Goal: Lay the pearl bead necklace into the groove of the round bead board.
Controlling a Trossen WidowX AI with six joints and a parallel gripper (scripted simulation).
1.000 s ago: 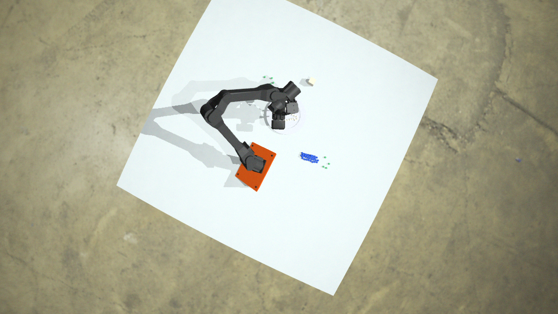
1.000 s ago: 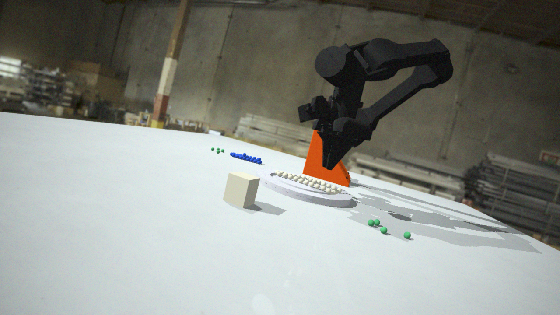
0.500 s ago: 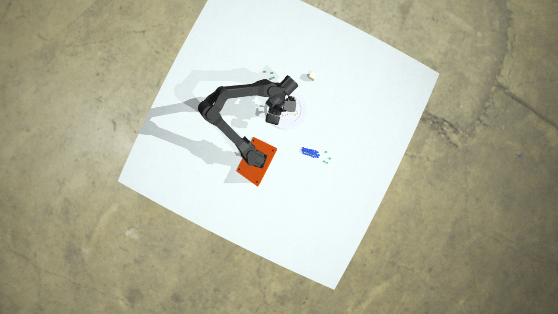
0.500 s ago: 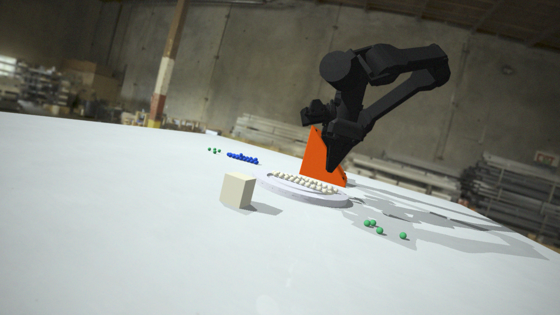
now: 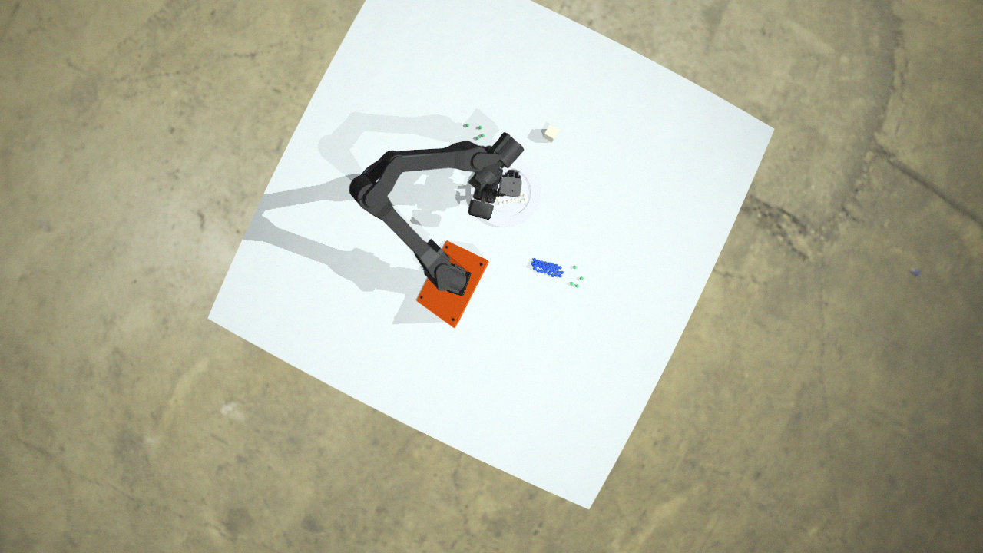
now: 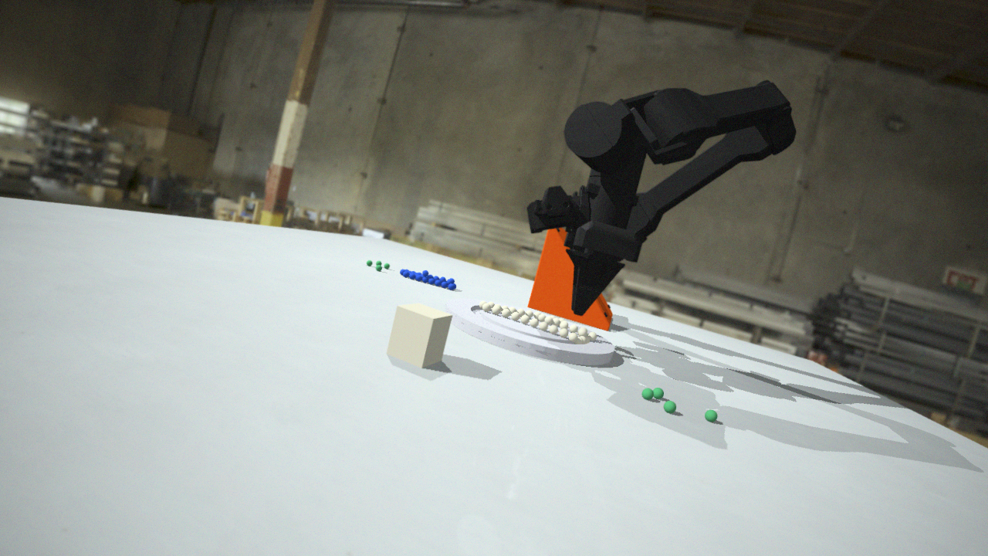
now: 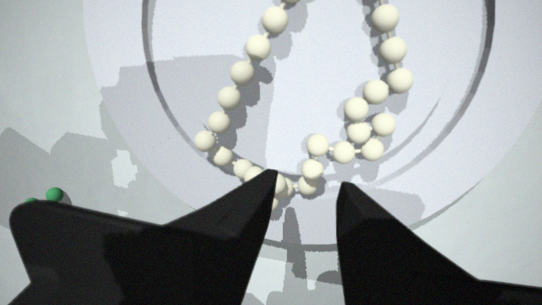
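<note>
Jaws parted over the pearl loop, most of it outside the groove
The gripper (image 5: 484, 194) (image 6: 579, 312) (image 7: 307, 185) stands part open, nothing pinched; the pearl bead necklace (image 5: 511, 200) (image 6: 535, 320) (image 7: 393, 50) lies bunched on the round bead board (image 5: 527, 214) (image 6: 539, 350) (image 7: 114, 25), a few beads apparently in or at the groove (image 5: 531, 195) (image 6: 476, 308) (image 7: 490, 42) near the fingertips. Best to take 1 bead or a short run lightly, ease the kink outward along the curve, lower, release, then work round; hard pulling could unseat neighbouring beads. No brand or label is readable; a sign (image 6: 961, 279) at far right is too blurred.
</note>
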